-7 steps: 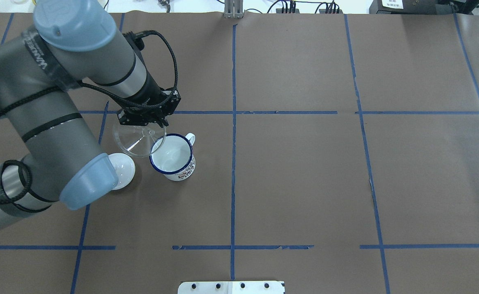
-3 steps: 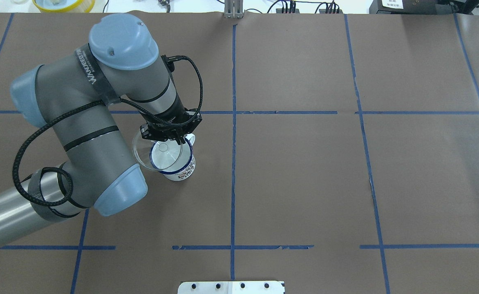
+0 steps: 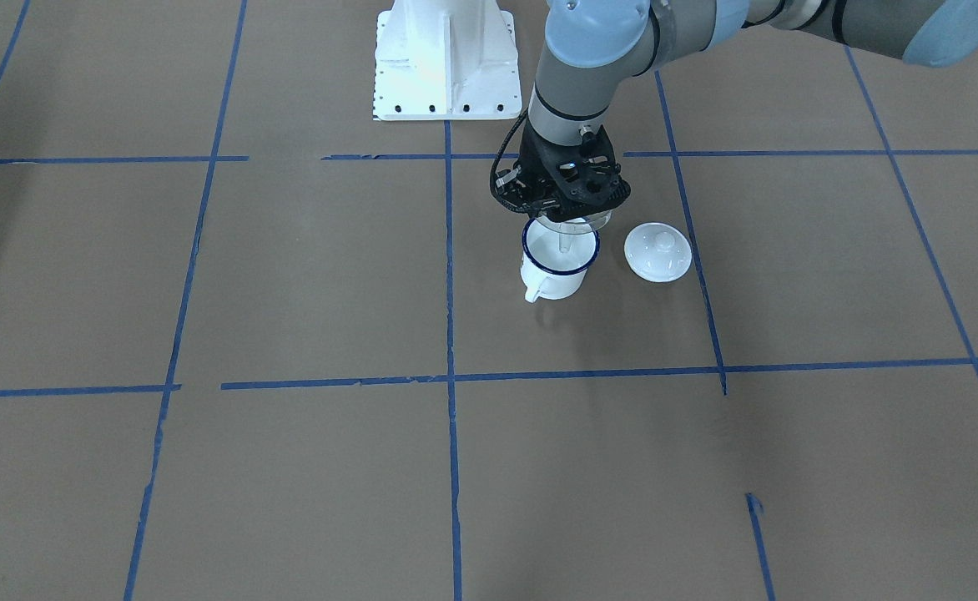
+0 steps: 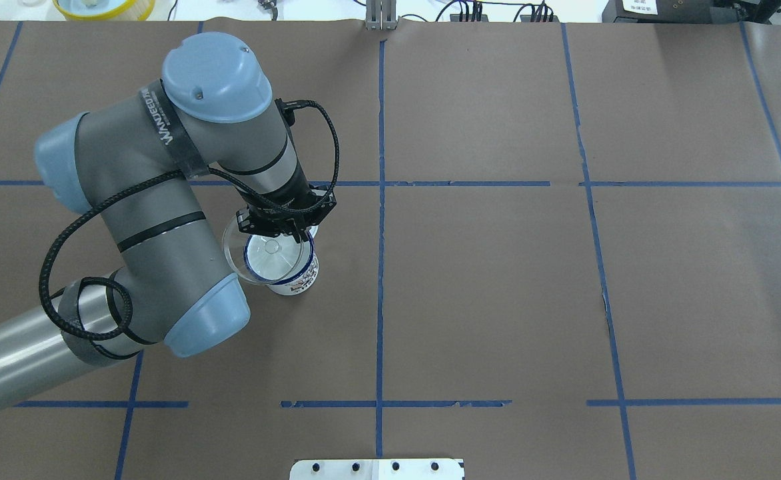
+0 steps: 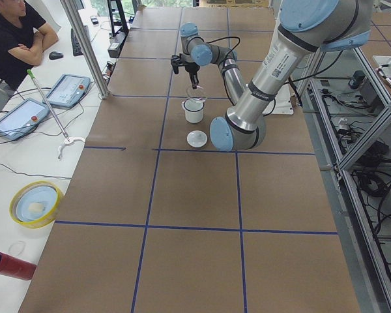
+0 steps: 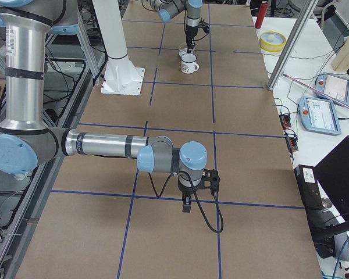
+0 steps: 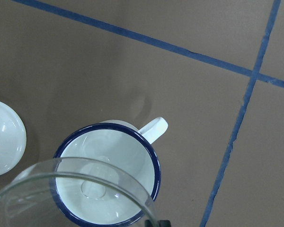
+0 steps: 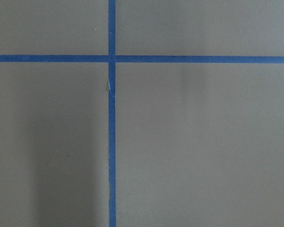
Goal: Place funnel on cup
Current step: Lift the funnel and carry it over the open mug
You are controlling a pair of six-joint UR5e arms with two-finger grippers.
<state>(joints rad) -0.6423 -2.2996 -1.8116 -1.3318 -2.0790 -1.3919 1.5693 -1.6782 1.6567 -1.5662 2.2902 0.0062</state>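
Note:
The cup (image 4: 292,279), a white enamel mug with a dark blue rim, stands upright on the brown table, handle toward the far side. My left gripper (image 4: 282,230) is shut on the far rim of the clear funnel (image 4: 264,261) and holds it just above the cup, spout pointing into the cup's mouth. The front view shows the funnel (image 3: 570,225) over the cup (image 3: 557,267). In the left wrist view the funnel (image 7: 92,188) overlaps the cup (image 7: 118,144). My right gripper (image 6: 187,203) hangs over bare table far off; it is open.
A white domed lid with a knob (image 3: 658,251) lies on the table right beside the cup, and shows in the left wrist view (image 7: 2,137); my left arm hides it in the overhead view. Blue tape lines (image 4: 380,267) cross the table. The robot base (image 3: 445,58) stands at the near edge.
My left gripper has carried the funnel to the right, from beside the cup to over its mouth. The arm now covers the lid in the overhead view.

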